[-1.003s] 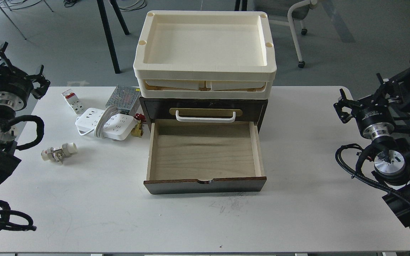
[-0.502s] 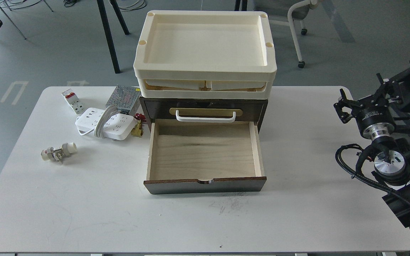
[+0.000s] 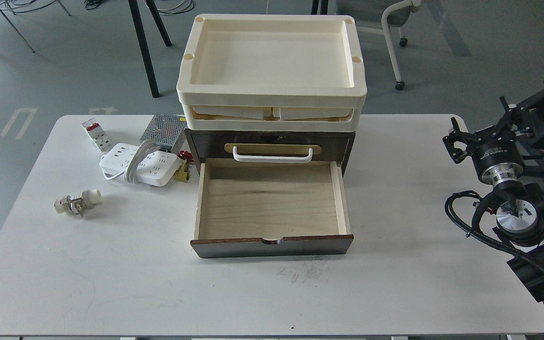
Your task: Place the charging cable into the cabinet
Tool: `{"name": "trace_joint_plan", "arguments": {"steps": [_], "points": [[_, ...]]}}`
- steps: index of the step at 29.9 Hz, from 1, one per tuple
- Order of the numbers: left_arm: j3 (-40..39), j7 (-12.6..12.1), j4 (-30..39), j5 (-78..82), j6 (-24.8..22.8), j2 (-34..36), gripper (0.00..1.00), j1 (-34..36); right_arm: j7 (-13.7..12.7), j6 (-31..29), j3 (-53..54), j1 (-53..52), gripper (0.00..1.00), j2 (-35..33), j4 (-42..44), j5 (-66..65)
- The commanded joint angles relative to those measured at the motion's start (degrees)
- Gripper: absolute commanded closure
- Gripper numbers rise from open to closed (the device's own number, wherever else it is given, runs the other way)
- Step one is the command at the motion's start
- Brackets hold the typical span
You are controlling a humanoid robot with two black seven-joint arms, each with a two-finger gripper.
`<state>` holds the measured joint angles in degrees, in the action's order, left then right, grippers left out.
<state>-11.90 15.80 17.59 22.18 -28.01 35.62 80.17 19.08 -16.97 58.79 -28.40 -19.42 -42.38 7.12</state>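
The charging cable (image 3: 140, 164), a flat white power strip with its cord wound around the middle, lies on the table just left of the cabinet (image 3: 272, 141). The cabinet is dark brown, and its lower drawer (image 3: 269, 200) is pulled out towards me, its pale wood inside bare. The upper drawer with the white handle (image 3: 272, 156) is closed. My right gripper (image 3: 461, 139) hovers over the table's right edge, far from the cable, and its fingers are spread wide open. My left gripper is out of view.
Stacked cream trays (image 3: 272, 101) sit on top of the cabinet. A metal mesh box (image 3: 164, 132) and a white-and-red socket block (image 3: 96, 133) lie behind the cable. A brass fitting (image 3: 182, 174) lies beside it, and a small white fitting (image 3: 77, 201) lies at front left.
My left arm has swung up and away to the left and has left the view. The right arm, the cable and the drawer have not moved.
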Motion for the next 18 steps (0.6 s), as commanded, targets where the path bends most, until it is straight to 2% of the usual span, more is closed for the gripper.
{"name": "trace_joint_plan", "arguments": {"steps": [1, 4, 6, 13, 17, 18], "points": [[-0.05, 0.02, 11.73, 7.24, 0.01, 6.02, 0.00, -0.36, -0.01, 0.00, 0.00, 0.01, 0.00, 0.00, 0.02, 0.00], [-0.84, 0.02, 20.09, 13.23, 0.01, 9.99, 0.00, -0.54, -0.01, 0.00, 0.00, 0.01, 0.00, 0.00, 0.02, 0.00], [-0.76, 0.10, 22.56, 16.39, 0.01, 11.05, 0.00, -0.71, -0.01, 0.00, 0.00, 0.01, 0.00, 0.00, 0.02, 0.00], [-0.23, 0.54, 23.28, 36.32, 0.01, 11.67, 0.00, -4.40, 0.08, 0.00, 0.09, 0.01, 0.00, 0.00, -0.07, 0.00], [0.03, 5.28, 23.37, 46.44, 0.01, 11.32, 0.00, -7.47, 0.08, -0.08, 0.00, 0.01, 0.00, 0.00, -0.07, 0.00], [-0.05, 5.81, 23.45, 48.64, 0.01, 11.14, 0.00, -8.61, 0.08, -0.08, 0.00, 0.01, 0.00, 0.00, -0.07, 0.00]]}}
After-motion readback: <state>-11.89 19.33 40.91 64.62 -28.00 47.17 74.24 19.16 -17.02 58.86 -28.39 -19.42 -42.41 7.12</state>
